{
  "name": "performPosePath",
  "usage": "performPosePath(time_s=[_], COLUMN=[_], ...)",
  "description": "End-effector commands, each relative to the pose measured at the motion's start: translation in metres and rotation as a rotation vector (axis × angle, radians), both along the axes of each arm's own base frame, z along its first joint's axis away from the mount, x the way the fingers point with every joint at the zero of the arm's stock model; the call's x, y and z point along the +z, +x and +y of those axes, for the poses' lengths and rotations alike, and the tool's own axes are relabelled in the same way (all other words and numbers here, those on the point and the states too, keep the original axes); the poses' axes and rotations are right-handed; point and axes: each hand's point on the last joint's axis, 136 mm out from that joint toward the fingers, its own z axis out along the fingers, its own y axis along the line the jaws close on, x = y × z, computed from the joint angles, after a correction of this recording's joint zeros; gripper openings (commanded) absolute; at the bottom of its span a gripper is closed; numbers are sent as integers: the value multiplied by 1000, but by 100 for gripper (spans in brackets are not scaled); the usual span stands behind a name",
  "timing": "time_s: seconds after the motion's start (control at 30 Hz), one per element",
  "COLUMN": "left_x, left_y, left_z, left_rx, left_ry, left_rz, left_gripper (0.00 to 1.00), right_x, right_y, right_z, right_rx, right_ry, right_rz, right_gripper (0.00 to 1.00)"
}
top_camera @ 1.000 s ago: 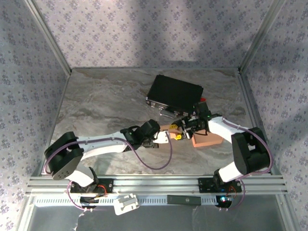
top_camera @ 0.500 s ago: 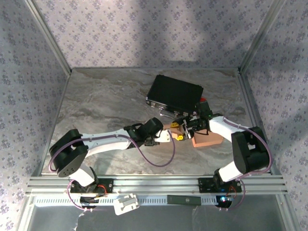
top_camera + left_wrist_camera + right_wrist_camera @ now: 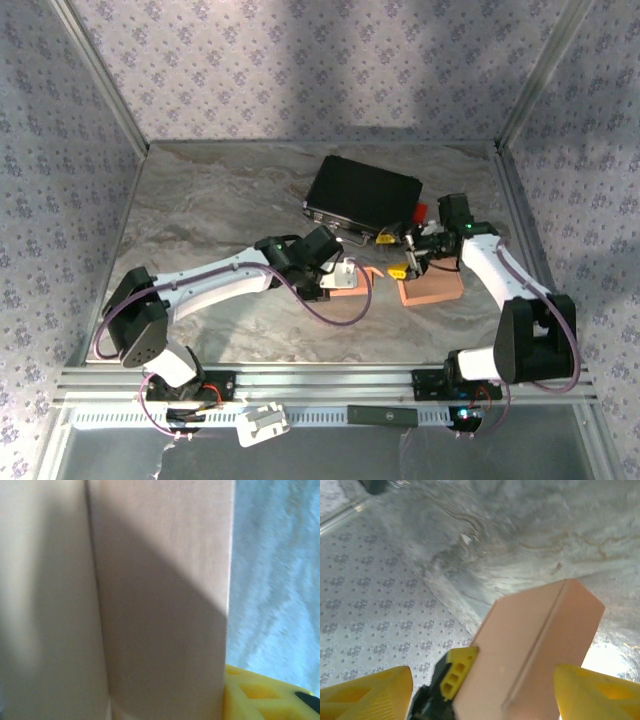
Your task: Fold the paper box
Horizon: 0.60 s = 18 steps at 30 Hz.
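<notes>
**Box** (image 3: 432, 291): lies on the bench (image 3: 220, 220) right of centre, near a dark case (image 3: 362, 193). A second patch of the same card (image 3: 340, 287) lies at the left hand (image 3: 345, 272). The two patches do not join.

**Right hand** (image 3: 408, 262): at the box's left end. Its fingers (image 3: 365, 692) stand well apart with the box between them and a gap on one side, so there is no grip.

**Left hand:** close against a creased panel (image 3: 160, 605). Whether it is apart or clamped cannot be told.

**Assessment:** creases are set and one end reads as a formed corner, so folding is judged part done. No finished, shut box is evident. Remaining flaps appear outstanding, which puts the task at roughly midway.
</notes>
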Motion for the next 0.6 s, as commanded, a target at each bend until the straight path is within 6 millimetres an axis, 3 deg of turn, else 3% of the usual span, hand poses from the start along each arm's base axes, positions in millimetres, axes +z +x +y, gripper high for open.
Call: performPosePath(time_s=[0.0, 0.13, 0.23, 0.43, 0.57], left_x=[-10, -9, -9, -16, -18], left_y=[-28, -33, -32, -29, -22], left_z=[24, 33, 37, 37, 36], left_rx=[12, 41, 55, 66, 84], left_ry=[115, 154, 161, 158, 139], left_rz=[182, 236, 247, 239, 206], left_gripper=[48, 48, 48, 48, 55], right_x=[19, 32, 35, 44, 32], right_y=[1, 7, 1, -28, -43], right_z=[-15, -28, -24, -11, 1], right_rx=[27, 56, 93, 191, 286], right_ry=[-92, -298, -401, -528, -556], right_rz=[-141, -395, -575, -863, -920], right_gripper=[72, 62, 55, 50, 49])
